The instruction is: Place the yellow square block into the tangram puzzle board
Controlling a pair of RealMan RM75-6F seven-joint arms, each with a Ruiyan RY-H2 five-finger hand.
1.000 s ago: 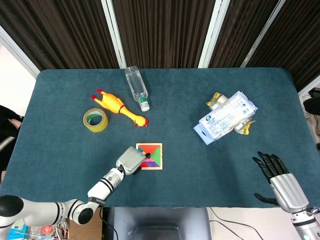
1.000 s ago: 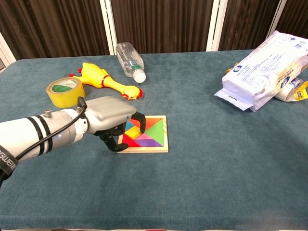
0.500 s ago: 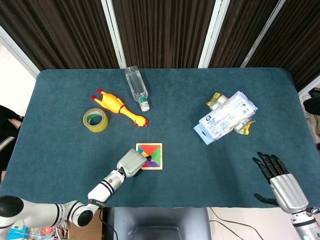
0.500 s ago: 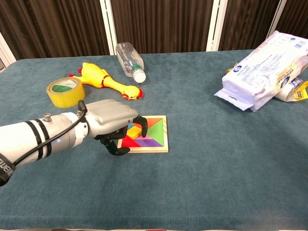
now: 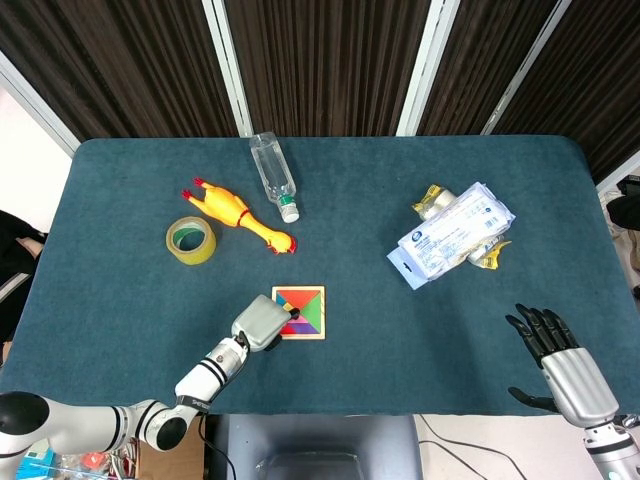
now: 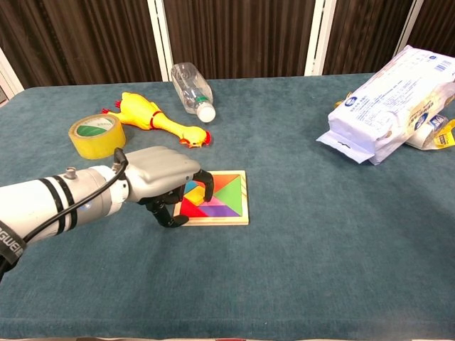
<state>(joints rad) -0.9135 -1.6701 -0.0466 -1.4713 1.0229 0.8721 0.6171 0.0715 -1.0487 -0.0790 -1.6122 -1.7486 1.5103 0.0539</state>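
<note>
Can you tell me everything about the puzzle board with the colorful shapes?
The puzzle board is a small, flat square with a pale wooden frame, lying flat on the blue-green table near the middle, a little left of centre. Inside sit flat pieces in red, orange, green, purple, blue and yellow, fitted close together. The left hand is over its left side, dark fingers curled down onto the pieces, hiding part of them. Nothing else touches it; the rubber chicken lies apart, further back.
</note>
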